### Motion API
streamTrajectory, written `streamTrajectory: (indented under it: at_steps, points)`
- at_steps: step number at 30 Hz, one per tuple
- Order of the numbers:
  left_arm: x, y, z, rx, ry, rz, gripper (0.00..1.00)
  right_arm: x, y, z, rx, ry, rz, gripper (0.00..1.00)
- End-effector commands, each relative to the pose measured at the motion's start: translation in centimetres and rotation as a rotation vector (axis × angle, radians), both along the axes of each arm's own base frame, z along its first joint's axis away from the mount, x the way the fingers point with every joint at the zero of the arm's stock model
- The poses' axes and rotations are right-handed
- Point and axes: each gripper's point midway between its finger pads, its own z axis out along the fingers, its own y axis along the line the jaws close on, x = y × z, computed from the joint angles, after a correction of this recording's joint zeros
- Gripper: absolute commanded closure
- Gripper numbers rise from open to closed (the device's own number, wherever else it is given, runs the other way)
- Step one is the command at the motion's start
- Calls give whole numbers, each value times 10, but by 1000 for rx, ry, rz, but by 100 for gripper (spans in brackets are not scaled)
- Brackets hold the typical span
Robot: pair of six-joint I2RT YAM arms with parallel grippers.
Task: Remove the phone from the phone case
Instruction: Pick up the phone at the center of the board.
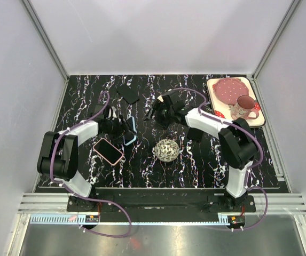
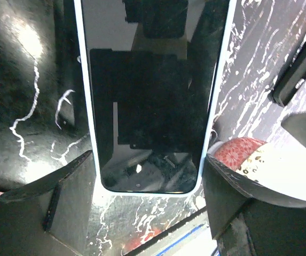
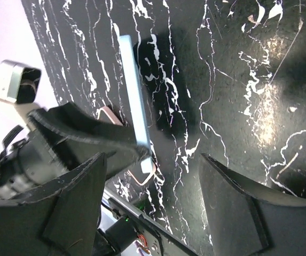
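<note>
A phone in a light blue case [image 1: 130,132] is held tilted off the table, its dark screen filling the left wrist view [image 2: 147,90]. My left gripper [image 1: 120,128] is shut on its two long edges near one end, with a finger on each side [image 2: 75,194]. In the right wrist view the blue case [image 3: 134,101] stands on edge with the left gripper's finger [image 3: 88,133] against it. My right gripper [image 1: 156,114] is open and empty, hovering to the right of the phone, with its jaws wide apart [image 3: 153,165].
A pink phone case [image 1: 109,151] lies flat in front of the left gripper. A black phone [image 1: 127,94] lies at the back. A round patterned pot [image 1: 167,150] sits mid-table. A tray [image 1: 259,120] with a red plate and a mug stands at the back right.
</note>
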Motion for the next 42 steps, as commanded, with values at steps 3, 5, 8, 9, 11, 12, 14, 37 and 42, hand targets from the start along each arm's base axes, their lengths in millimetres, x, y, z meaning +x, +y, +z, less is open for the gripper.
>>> streamTrajectory:
  at_steps: [3, 5, 8, 9, 11, 12, 14, 37, 42]
  points:
    - [-10, -23, 42, -156, -88, -110, 63, -3, 34, -3, 21, 13, 99, 28]
    - [-15, -23, 40, -158, -77, -119, 63, -8, 42, -12, 11, 26, 125, 28]
    - [-21, -22, 35, -158, -65, -125, 63, -16, 53, -24, 4, 48, 153, 28]
    - [-22, -22, 35, -160, -66, -124, 63, -20, 57, -27, 1, 53, 165, 28]
    - [-25, -23, 36, -169, -69, -131, 63, -21, 61, -38, -13, 73, 175, 28]
    - [-26, -23, 37, -170, -72, -132, 63, -21, 62, -42, -20, 77, 174, 29]
    - [-28, -24, 41, -182, -77, -136, 63, -24, 69, -52, -27, 97, 191, 31]
    - [-19, -8, 201, -426, -489, -243, 7, -40, 8, 73, 186, -131, 338, 100]
    - [-6, -20, 215, -616, -536, -206, 5, -62, 10, 118, 420, -192, 449, 100]
